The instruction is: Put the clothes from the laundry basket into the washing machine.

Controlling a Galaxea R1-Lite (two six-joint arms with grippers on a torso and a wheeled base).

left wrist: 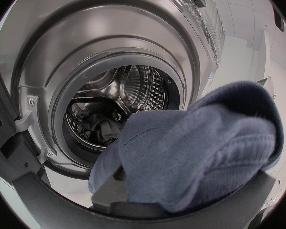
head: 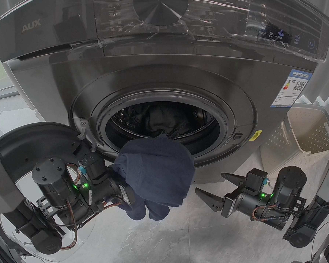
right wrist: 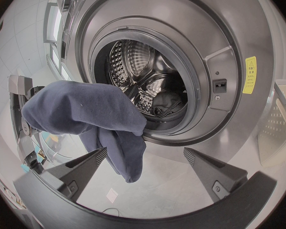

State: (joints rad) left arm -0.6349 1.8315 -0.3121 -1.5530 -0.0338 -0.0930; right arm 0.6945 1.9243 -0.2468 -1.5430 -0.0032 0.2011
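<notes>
Currently the left hand (head: 127,195) is clamped on a navy garment (head: 159,172) at the lower lip of the washer (head: 230,103) opening, loose end hanging floorward. The right hand (head: 210,183) is spread apart, empty, nearby.

The washer's opening (head: 161,125) is free across its upper part. Inside, the drum (right wrist: 133,64) has room above a dark heap (right wrist: 166,104) lying low in it. A navy garment (head: 157,172) hangs in front of the opening's lower lip and bars the low middle way in. The open door (head: 29,143) walls off the left side. The basket (head: 310,128) stands just beside the washer on the right. Between garment and basket the floor (head: 193,238) is bare, apart from the right gripper (head: 208,182) above it, jaws wide apart.
</notes>
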